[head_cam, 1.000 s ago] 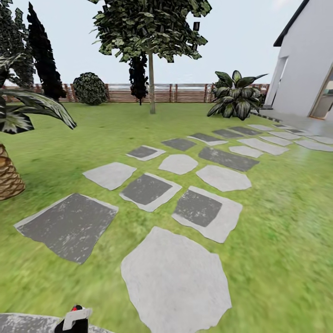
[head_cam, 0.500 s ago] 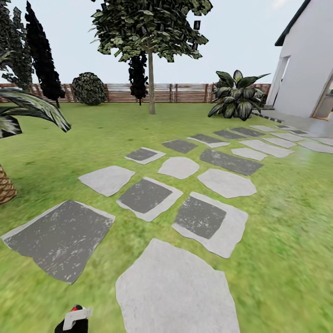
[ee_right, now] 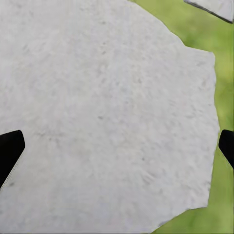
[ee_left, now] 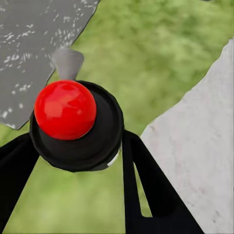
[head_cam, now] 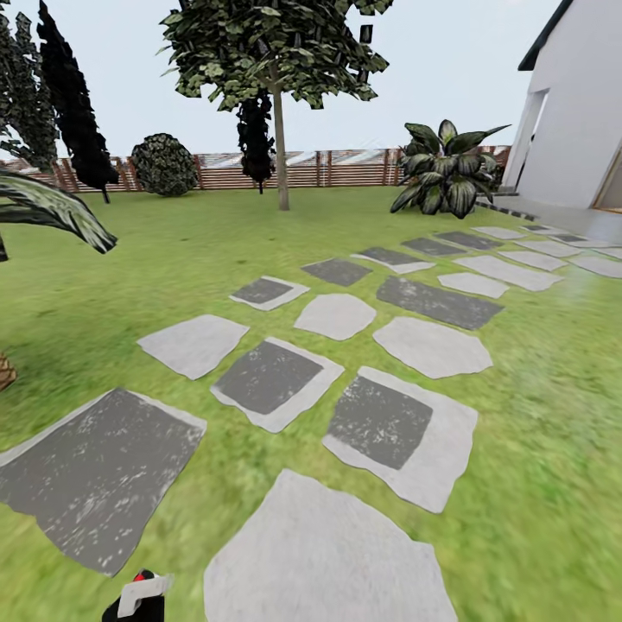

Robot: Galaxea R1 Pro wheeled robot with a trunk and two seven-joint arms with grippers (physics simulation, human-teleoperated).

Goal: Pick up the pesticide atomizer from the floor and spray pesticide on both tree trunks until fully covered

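Head view: lawn (head_cam: 536, 484) with grey stepping stones (head_cam: 268, 380) running ahead toward the slat fence (head_cam: 345, 168) and the white house (head_cam: 579, 112). One tree (head_cam: 276, 52) with a slim pale trunk (head_cam: 282, 164) stands well ahead, just before the fence. Palm frond (head_cam: 52, 207) at the left edge. Compared with a second ago the stones sit lower and larger in frame and the palm's scaly stem has nearly slid out at the left, so the whole view moved: base is rolling forward, not the things. Atomizer (head_cam: 142, 596) top pokes up at the bottom edge, same spot throughout, so it rides with the robot.

Left wrist view: left gripper (ee_left: 80, 161) jaws closed around the atomizer's black body, red knob (ee_left: 65, 109) on top, grey nozzle (ee_left: 67, 62) beyond it. Grass and stone pass underneath.

Right wrist view: right gripper (ee_right: 117, 146) jaws spread wide, holding nothing, a pale stone (ee_right: 107, 112) below.

My read: pickup is done, this is transit. Trunk is still well apart, no spraying possible yet. Which of the other trees in view is the second one to spray isn't something I can pick out from here.
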